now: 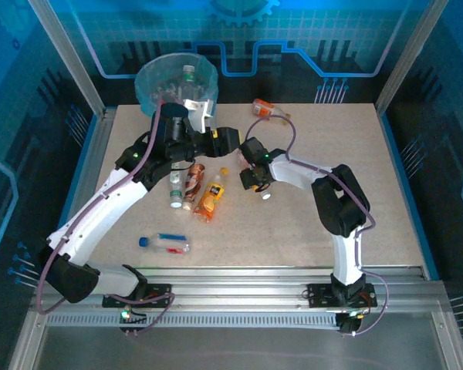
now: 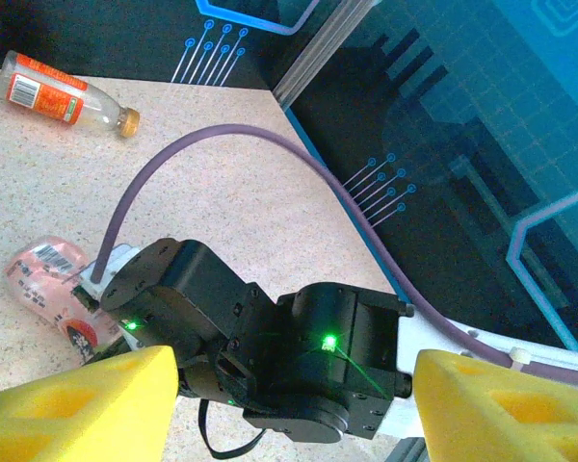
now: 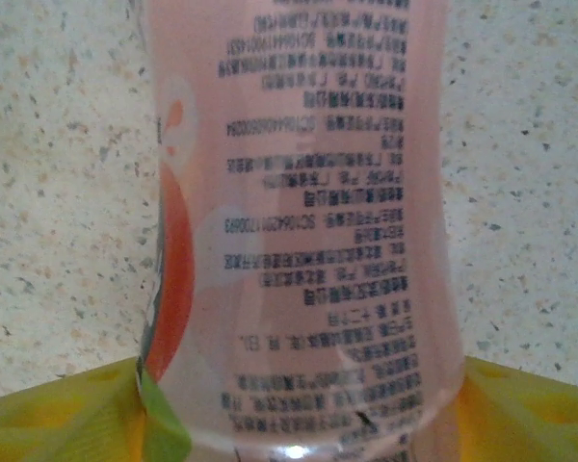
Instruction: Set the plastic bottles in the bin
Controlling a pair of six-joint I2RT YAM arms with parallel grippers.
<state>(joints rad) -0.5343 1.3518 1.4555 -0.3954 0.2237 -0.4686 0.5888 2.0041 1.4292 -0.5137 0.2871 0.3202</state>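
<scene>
Speckled bench (image 1: 293,247): the right end effector (image 3: 299,414) pinches a pink-labelled bottle (image 3: 299,241) just above it, while the left end effector (image 2: 297,385) is spread and empty. The pick-up seems in hand; next comes a lift and carry to the bin (image 1: 150,85) at the far left.

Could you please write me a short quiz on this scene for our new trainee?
1. True or false: the left gripper holds a bottle.
2. What sits between the right gripper's fingers? A) an orange-labelled bottle B) a pink-labelled bottle C) a loose cap
3. Fill in: in the top view, the blue-capped bottle lies closest to the table's ___ edge.

Key: 1 false, its jaws stand open with nothing between them; 2 B; 3 near.
</scene>
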